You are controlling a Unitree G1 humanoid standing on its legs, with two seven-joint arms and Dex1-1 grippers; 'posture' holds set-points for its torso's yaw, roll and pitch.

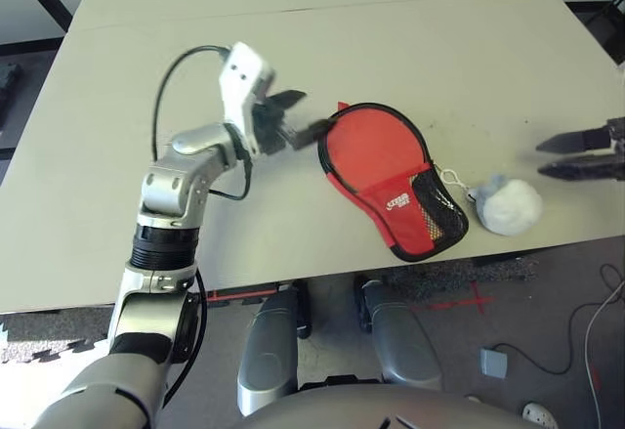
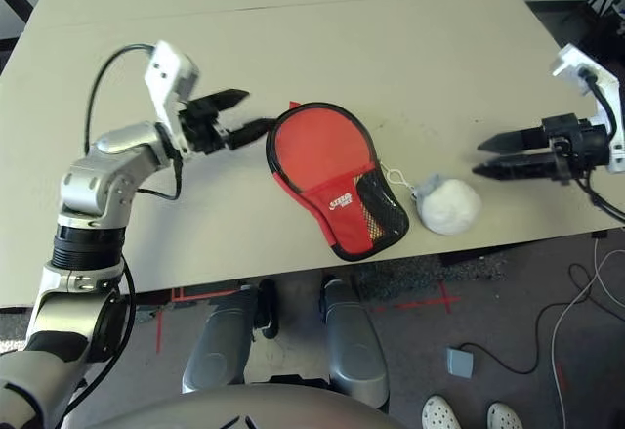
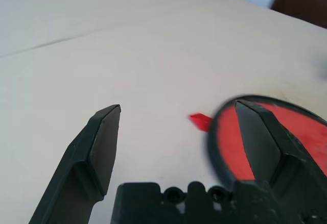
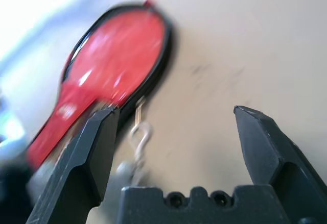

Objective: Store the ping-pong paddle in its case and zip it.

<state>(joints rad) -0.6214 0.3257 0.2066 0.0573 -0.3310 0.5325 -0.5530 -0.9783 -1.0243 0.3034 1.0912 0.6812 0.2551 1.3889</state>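
Note:
The red case [image 2: 327, 165] lies flat on the table, round end away from me, with its mesh pocket and white logo toward the front edge. The ping-pong paddle is hidden. My left gripper [image 2: 258, 108] stands open just left of the case's round end, one fingertip close to the black binding, nothing between its fingers. In the left wrist view the case [image 3: 306, 137] and a small red tab [image 3: 200, 121] lie beyond the open left gripper [image 3: 177, 106]. My right gripper [image 2: 479, 156] hangs open to the right, apart from the case, pointing toward it.
A white fuzzy ball [image 2: 449, 205] rests right of the case's narrow end, joined to it by a thin cord with a ring [image 2: 395, 177]. The table's front edge [image 2: 293, 278] runs just below them. A seam [image 2: 293, 4] crosses the far tabletop.

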